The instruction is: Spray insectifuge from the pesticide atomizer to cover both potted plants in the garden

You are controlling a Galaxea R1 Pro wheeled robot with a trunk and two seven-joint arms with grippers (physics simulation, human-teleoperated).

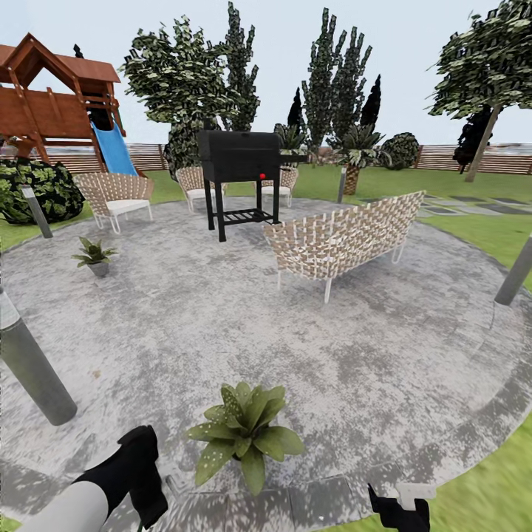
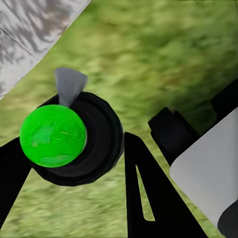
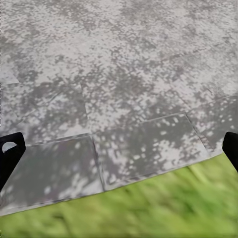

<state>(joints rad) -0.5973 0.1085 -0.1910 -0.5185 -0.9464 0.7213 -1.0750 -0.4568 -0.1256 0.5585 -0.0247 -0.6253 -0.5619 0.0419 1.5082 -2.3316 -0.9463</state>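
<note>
The nearer potted plant (image 1: 244,436) stands on the paved patio (image 1: 222,325) just ahead of me, between my two arms. The second potted plant (image 1: 94,256) sits farther off at the patio's left. My left gripper (image 1: 151,502) hangs low at the left of the near plant. In the left wrist view the left gripper (image 2: 74,141) is shut on the pesticide atomizer (image 2: 52,136), seen end-on as a round dark body with a bright green cap and a pale nozzle, over grass. My right gripper (image 1: 399,510) (image 3: 119,148) is open over the patio's edge, holding nothing.
A black grill (image 1: 240,159) and a woven sofa (image 1: 340,236) stand mid-patio, with woven chairs (image 1: 114,196) behind. Grey bollard lights (image 1: 33,362) (image 1: 517,273) flank the patio. A wooden play set with a blue slide (image 1: 114,148), trees and a slat fence lie beyond the lawn.
</note>
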